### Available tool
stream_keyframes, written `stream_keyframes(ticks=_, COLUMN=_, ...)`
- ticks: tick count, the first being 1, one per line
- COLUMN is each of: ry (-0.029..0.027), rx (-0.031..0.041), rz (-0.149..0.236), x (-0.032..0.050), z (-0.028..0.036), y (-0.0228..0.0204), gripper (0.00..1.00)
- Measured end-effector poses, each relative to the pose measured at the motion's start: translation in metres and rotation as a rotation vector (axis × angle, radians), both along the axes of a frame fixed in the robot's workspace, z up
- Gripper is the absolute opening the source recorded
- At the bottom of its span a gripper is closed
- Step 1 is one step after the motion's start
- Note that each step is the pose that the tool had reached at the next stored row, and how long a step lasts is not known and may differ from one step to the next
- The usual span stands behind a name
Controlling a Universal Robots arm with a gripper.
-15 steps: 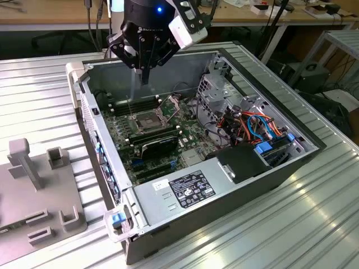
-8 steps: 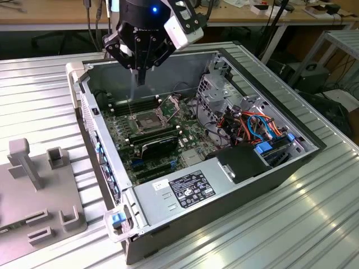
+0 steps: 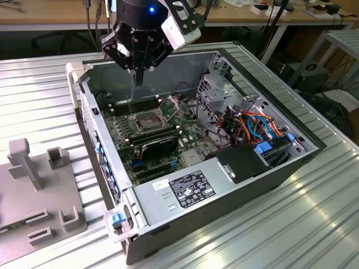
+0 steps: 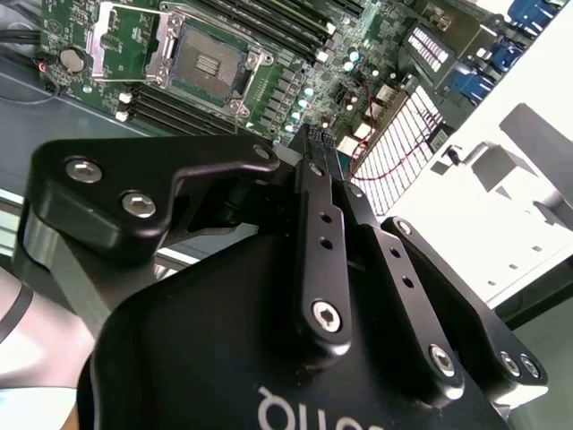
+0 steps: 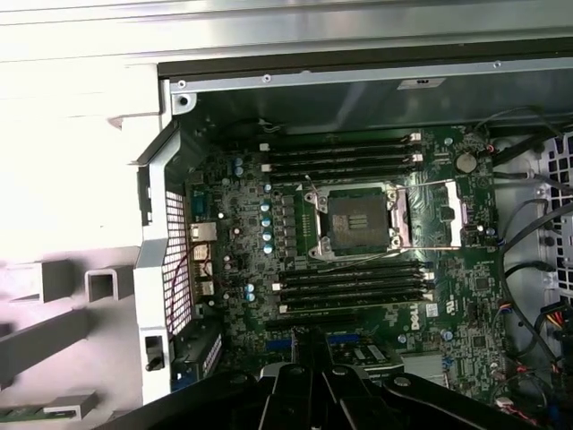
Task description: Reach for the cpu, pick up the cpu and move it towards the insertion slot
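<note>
The claw [image 3: 138, 77] hangs pinched closed, empty-looking, with the insertion slot [image 3: 147, 121] at its six o'clock in the exterior view. The cpu is likely light, stiff and fragile: grip opposite edges.

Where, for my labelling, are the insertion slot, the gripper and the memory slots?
insertion slot [image 5: 356, 224]: first wrist view, its dark centre.
gripper [image 3: 138, 78]: exterior view, its lower tip.
memory slots [image 5: 345, 156]: first wrist view, middle of one long black slot.
</note>
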State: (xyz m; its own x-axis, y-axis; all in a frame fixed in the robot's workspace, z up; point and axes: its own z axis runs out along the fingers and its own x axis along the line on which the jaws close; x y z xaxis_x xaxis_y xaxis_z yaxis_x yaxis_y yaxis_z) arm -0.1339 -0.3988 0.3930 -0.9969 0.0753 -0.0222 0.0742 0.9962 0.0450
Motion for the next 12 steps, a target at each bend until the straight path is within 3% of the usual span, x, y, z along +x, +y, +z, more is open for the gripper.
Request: stream_keyframes(ticks=12, ry=0.0023, rx=0.0000, rz=0.000, x=-0.0072, z=-0.0005, y=0.0000, gripper=0.11)
